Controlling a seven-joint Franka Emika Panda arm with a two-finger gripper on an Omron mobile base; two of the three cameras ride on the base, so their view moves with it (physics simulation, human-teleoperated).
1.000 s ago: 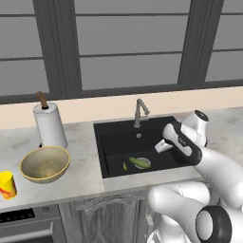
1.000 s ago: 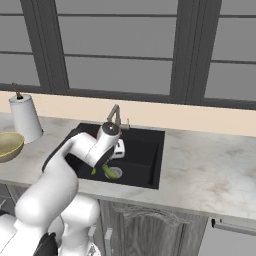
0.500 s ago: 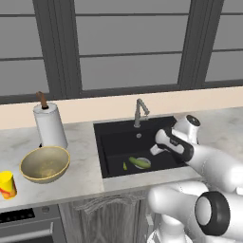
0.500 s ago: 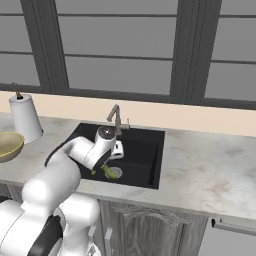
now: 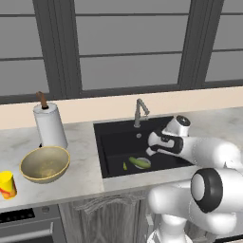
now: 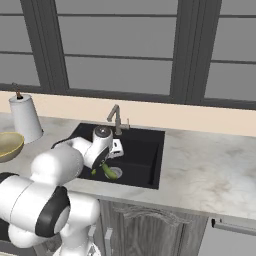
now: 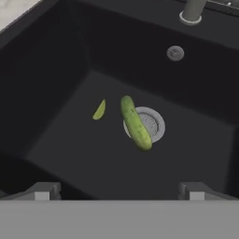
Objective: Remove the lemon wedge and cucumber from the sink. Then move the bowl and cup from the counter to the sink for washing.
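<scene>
The gripper [image 7: 119,189] is hanging over the sink [image 7: 56,84] with its jaws spread wide and nothing between them. In the hand view the cucumber [image 7: 136,123] is lying near the middle of the frame, its lower end resting across the silver drain [image 7: 152,122], while the lemon wedge [image 7: 99,110] is sitting just to its left, apart from it, on the black floor. In the left base view the bowl [image 5: 45,164] is waiting at centre left on the tabletop [image 5: 83,156] and the cup [image 5: 7,184] at the lower left edge, both untouched.

The cucumber is looking firm, light and smooth, so it is likely to roll or slip; pinching it across its narrow middle, jaws square to its length, is seeming safest. The wedge is tiny, thin and probably soft, lying flat, so the jaws would be needing to come right down to the floor and close gently across its width.

For room, the basin walls are standing well away from both pieces, and the faucet [image 5: 140,111] is rising at the far rim, upper right of the frame, off the descent line. The gap between wedge and cucumber is narrow, so a wide jaw may be nudging one while taking the other.
</scene>
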